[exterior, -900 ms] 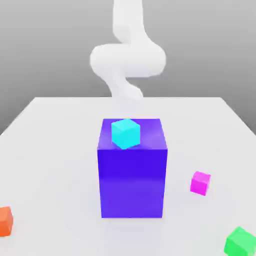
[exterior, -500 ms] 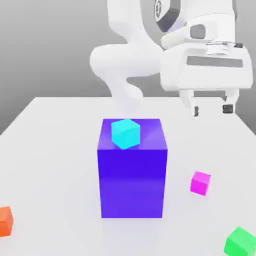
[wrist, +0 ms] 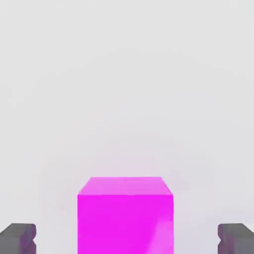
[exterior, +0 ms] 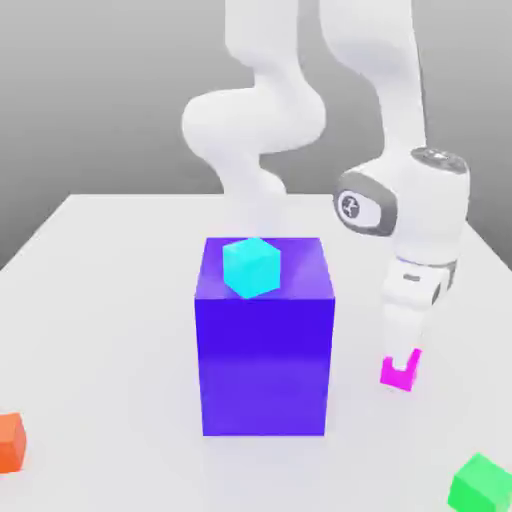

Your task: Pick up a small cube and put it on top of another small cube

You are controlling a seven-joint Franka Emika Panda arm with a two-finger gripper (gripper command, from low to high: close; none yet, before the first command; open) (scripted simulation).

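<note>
Gripper (wrist: 127,239) low, pointing down — fingers (wrist: 21,238) wide apart.

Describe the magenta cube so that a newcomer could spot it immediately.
Find the tall blue-violet block on the white table. Toward the exterior view's right, the small magenta cube lies between the open jaws. Its pink-purple colour separates it from the green cube nearby.

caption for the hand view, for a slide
Open hand with its fingers on either side of the magenta cube, not touching it
</note>
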